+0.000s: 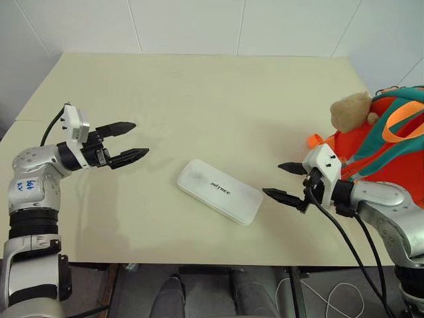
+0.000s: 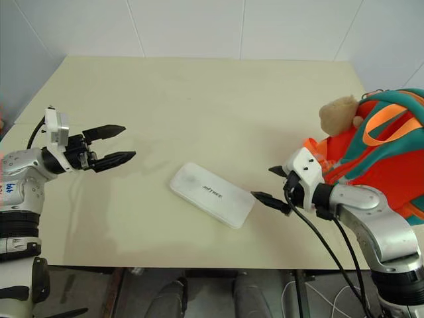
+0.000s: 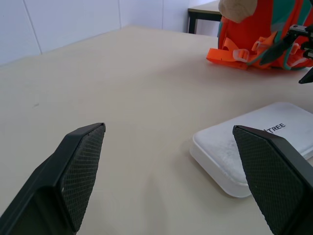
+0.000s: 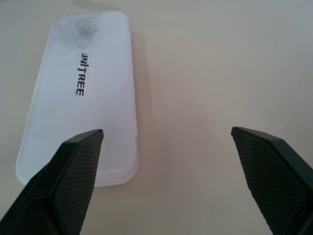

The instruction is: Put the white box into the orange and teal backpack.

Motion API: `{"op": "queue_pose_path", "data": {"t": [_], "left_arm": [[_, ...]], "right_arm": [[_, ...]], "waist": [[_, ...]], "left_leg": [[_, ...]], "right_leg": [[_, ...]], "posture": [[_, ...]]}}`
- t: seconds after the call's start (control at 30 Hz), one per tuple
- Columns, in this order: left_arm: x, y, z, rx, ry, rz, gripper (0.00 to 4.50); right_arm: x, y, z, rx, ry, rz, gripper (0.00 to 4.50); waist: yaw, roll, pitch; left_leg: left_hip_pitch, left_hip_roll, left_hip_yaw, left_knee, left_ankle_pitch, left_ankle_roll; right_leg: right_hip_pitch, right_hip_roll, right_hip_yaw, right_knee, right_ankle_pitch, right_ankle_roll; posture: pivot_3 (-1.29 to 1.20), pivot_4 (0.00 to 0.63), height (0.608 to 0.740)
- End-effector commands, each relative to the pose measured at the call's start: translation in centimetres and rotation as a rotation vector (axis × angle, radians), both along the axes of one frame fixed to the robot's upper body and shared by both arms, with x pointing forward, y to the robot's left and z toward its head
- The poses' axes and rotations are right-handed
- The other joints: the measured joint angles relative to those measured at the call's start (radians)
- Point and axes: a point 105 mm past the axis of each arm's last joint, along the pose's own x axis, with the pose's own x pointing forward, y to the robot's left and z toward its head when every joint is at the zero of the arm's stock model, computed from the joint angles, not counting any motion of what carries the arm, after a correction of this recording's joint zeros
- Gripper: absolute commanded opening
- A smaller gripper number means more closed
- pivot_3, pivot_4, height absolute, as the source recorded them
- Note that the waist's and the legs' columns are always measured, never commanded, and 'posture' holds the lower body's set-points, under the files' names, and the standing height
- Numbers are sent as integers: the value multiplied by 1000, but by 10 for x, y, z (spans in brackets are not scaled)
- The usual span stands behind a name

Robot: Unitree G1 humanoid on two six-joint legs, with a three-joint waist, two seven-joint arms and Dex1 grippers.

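Note:
The white box (image 1: 220, 191) lies flat on the cream table (image 1: 199, 99), near its front edge, with dark lettering on its lid. At the table's right edge sits the orange and teal backpack (image 1: 387, 142), a tan plush toy (image 1: 350, 111) at its far left corner. My left gripper (image 1: 130, 140) hovers open to the left of the box, a hand's width from it, with nothing between its fingers. Just right of the box's near end, my right gripper (image 1: 283, 181) stands open and empty, pointing at the box (image 4: 80, 93). The left wrist view shows the box (image 3: 254, 147) and backpack (image 3: 259, 34) ahead.
White wall panels rise behind the table. The far half of the table (image 2: 212, 93) is bare cream surface. Black cables (image 1: 351, 252) hang from my right arm past the front edge. An orange strap with a buckle (image 3: 230, 55) trails from the backpack onto the table.

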Motion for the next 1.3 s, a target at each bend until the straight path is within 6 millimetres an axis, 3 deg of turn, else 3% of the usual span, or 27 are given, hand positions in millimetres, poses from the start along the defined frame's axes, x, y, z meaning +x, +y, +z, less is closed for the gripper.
{"op": "queue_pose_path", "data": {"t": [0.03, 0.37, 0.4, 0.43, 0.53, 0.7, 0.83, 0.93, 1.1, 1.3], "left_arm": [[3, -4, 8, -5, -42, -8, 4468], [9, -8, 2, -19, -29, 16, 4468], [8, -11, 0, -21, -20, -2, 4492], [8, -11, -1, -22, -12, -13, 4500], [15, -15, -3, -59, -5, 17, 3880], [23, -29, -10, -38, 34, -24, 2249], [36, -45, -20, -30, 74, -43, 963], [43, -54, -25, -30, 100, -61, 33], [55, -68, -43, 44, 163, -62, 33], [50, -84, -67, 130, 273, -146, 33]], "right_arm": [[-6, 1, 14, 0, -50, 5, 4435], [-2, 9, 14, 1, -50, -12, 4435], [0, 7, 12, -3, -46, -27, 4263], [2, 9, 11, -5, -44, -36, 4052], [5, 7, 4, -20, -25, -42, 3158], [13, 3, -1, -58, -11, -87, 1385], [3, -4, -15, -75, 22, -114, 11], [-7, -6, -23, -86, 43, -143, 0], [-27, -5, -41, -119, 130, -139, 0], [-39, 4, -50, -131, 178, -122, 0]], "waist": [[1, 0, 0], [2, 0, 0], [4, 0, 0], [5, 0, 0], [13, 0, 0], [18, 0, 0], [27, 0, 0], [30, 0, 0], [25, 0, 0], [18, 0, 0]], "left_leg": [[0, 0, 0, 0, 0, 0], [0, 0, -1, 2, 0, 0], [0, 0, -1, 2, 0, 0], [0, 0, -1, 2, 0, 0], [0, 0, -1, 2, 0, 0], [0, 0, -1, 3, 0, 0], [0, -1, -3, 2, 0, 0], [0, -1, -3, 2, 0, 0], [0, -1, -4, 2, 0, 0], [0, -2, -4, 3, 0, 0]], "right_leg": [[0, 0, 0, 1, 0, 0], [1, 0, -1, 1, 0, 0], [1, 0, -1, 1, 0, 0], [1, 0, -1, 0, 0, 0], [1, 0, -1, 1, 0, 0], [2, 0, -2, 1, 0, 0], [2, 0, -3, 0, 0, 0], [3, 0, -3, -1, 0, 0], [2, 0, -3, 0, 0, 0], [3, 0, -3, 0, 0, 1]], "posture": [[0, 150, 740], [0, 150, 740], [0, 150, 740], [0, 150, 740], [0, 150, 740], [0, 150, 740], [0, 150, 740], [0, 150, 740], [0, 150, 740], [0, 150, 740]]}}
